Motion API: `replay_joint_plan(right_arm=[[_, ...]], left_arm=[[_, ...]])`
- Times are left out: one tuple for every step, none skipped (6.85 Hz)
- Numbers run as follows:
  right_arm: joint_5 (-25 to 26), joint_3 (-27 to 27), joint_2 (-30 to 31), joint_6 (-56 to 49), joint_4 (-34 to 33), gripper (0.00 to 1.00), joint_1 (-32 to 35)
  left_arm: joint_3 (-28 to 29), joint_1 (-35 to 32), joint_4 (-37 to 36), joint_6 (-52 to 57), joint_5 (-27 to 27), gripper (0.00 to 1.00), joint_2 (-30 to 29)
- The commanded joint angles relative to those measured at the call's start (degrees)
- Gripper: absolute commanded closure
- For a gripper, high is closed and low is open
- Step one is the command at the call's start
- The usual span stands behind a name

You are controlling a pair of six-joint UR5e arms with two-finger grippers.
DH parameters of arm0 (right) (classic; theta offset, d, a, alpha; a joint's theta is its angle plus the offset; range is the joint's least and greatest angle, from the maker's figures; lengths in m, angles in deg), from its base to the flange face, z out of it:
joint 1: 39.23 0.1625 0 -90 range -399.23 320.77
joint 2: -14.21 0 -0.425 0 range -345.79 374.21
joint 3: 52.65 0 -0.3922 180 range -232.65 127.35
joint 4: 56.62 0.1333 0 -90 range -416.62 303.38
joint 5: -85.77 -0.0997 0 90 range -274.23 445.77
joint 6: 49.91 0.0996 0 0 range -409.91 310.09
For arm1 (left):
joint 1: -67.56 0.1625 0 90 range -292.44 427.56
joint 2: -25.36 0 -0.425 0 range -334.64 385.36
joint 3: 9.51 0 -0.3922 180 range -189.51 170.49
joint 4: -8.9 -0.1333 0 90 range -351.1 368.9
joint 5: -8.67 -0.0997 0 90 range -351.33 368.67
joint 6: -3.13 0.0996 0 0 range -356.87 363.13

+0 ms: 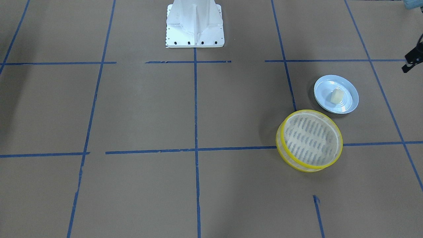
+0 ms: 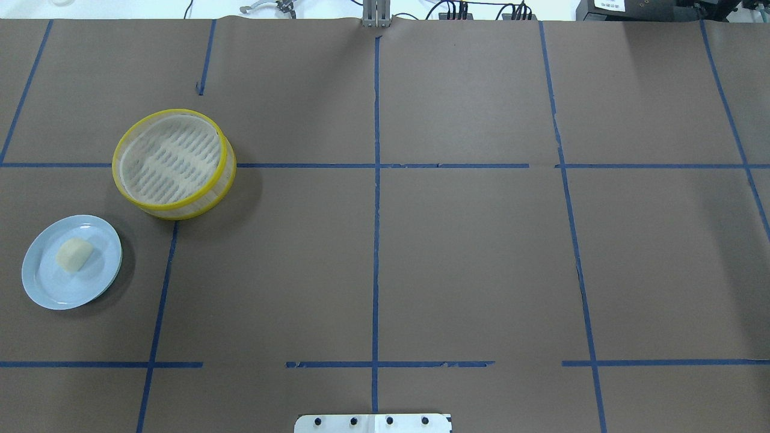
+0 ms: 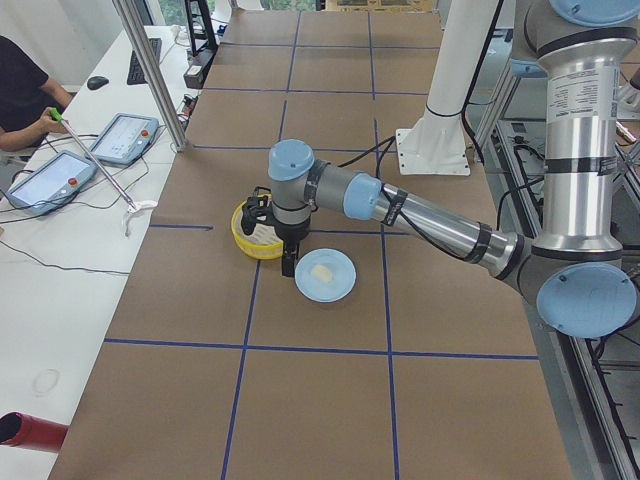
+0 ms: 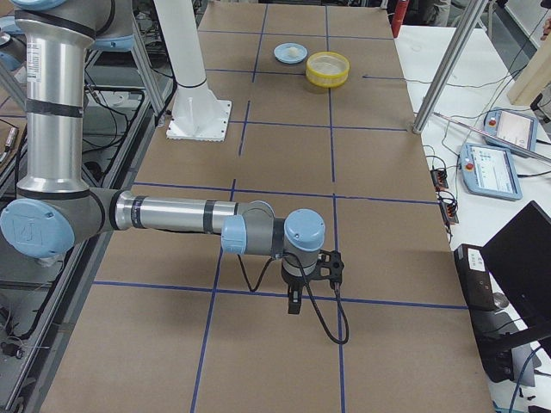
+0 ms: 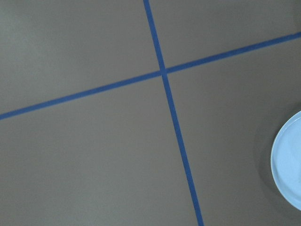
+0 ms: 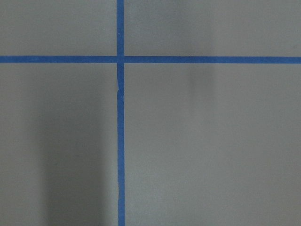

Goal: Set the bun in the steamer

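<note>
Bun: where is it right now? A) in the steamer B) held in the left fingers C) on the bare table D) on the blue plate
D: the bun lies on the pale blue plate, while the steamer beside it holds nothing.

No text can be read
</note>
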Motion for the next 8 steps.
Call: replay_joint_plan(right_arm=[[0.0, 0.0, 0.0, 0.0, 0.0, 0.0, 0.0], [0.0, 0.1, 0.0, 0.0, 0.0, 0.0, 0.0], [0.0, 0.0, 0.0, 0.0, 0.0, 0.0, 0.0], [0.0, 0.1, 0.0, 0.0, 0.0, 0.0, 0.0], [0.0, 0.1, 0.0, 0.0, 0.0, 0.0, 0.0], [0.0, 0.0, 0.0, 0.0, 0.0, 0.0, 0.0], [0.0, 0.1, 0.0, 0.0, 0.0, 0.0, 0.0], [0.0, 0.1, 0.0, 0.0, 0.0, 0.0, 0.0]], left_arm=[[-0.1, 10.6, 7.7, -16.3, -2.8, 0.0, 0.0], [3.4, 13.4, 12.3, -19.2, -3.3, 0.0, 0.0], [7.7, 15.8, 19.3, -22.8, -4.2, 0.0, 0.0], [11.4, 20.3, 25.0, -27.7, -6.8, 0.0, -0.1], [14.0, 22.5, 28.1, -28.8, -7.7, 0.0, -0.1], [15.4, 23.4, 28.2, -28.8, -7.8, 0.0, -0.5], [15.8, 23.8, 28.2, -28.7, -9.0, 0.0, -0.5], [16.6, 24.8, 28.3, -28.5, -9.3, 0.0, -0.5]])
